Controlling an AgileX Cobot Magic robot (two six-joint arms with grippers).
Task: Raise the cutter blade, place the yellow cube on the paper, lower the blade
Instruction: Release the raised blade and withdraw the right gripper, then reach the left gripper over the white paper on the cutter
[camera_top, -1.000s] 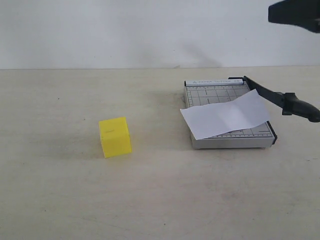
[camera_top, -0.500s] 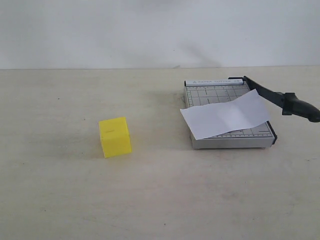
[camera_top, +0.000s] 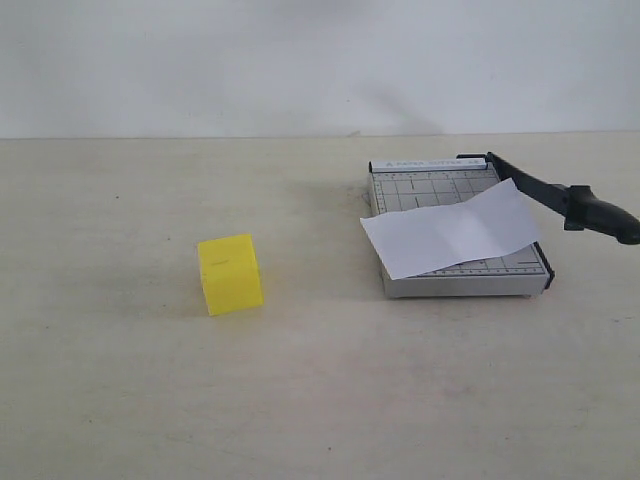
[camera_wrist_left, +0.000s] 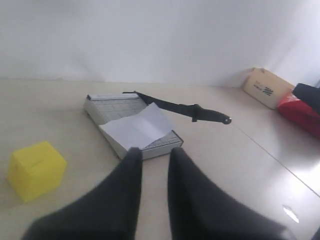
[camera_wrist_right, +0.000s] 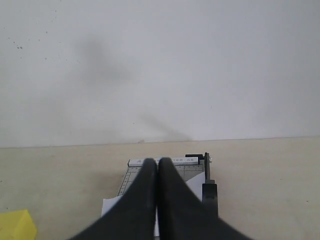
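**Item 1, yellow cube** (camera_top: 230, 273): stands on the surface (camera_top: 330, 400), well apart from the trimmer and to its left in the exterior view. Small slot mark on its top face. Nothing touches it.

**Item 2, cutter blade** (camera_top: 545, 195): hinged at the trimmer's far right corner and lifted off the base, slanting up. Its thick black handle (camera_top: 600, 216) hangs out past the base's right edge.

**Item 3, paper** (camera_top: 455, 232): 1 white sheet lying askew across the grey gridded base (camera_top: 430, 185). Its far left corner overhangs the base's left edge. Nothing rests on it.

**Item 4, left claw** (camera_wrist_left: 155, 152): fingers narrowly parted, empty, up off the surface.

**Item 5, right claw** (camera_wrist_right: 157, 162): clenched, fingers pressed together, grasping nothing, aimed toward the trimmer.

**Item 6, cardboard box** (camera_wrist_left: 265, 87): sits beside a red object (camera_wrist_left: 300, 114), both beyond the trimmer.
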